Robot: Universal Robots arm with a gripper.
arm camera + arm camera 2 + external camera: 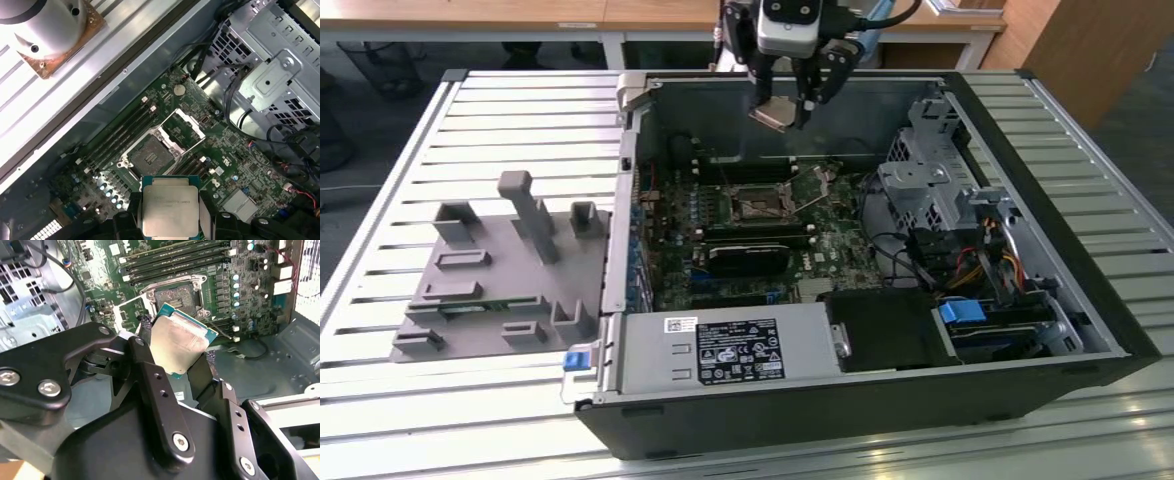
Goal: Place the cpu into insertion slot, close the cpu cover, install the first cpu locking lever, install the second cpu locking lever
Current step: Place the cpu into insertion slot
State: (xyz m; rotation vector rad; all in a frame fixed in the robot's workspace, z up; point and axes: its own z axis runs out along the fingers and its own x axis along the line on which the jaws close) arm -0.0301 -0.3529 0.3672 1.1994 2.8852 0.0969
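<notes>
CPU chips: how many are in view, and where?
1. The cpu is gripped in the gripper's jaws above the motherboard. The insertion slot holds none; its cpu cover is open.

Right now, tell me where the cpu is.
In the exterior view the cpu is gripped by the tool, up in the air near the case's far wall, clear of the slot.

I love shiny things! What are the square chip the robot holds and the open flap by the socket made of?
The cpu, pinched in the gripper, looks metal-topped: dull silvery-beige, softly reflecting, with a green rim, likely circuit board. The cpu cover, standing open by the insertion slot, looks like thin bare metal, bright and glinting.
</notes>
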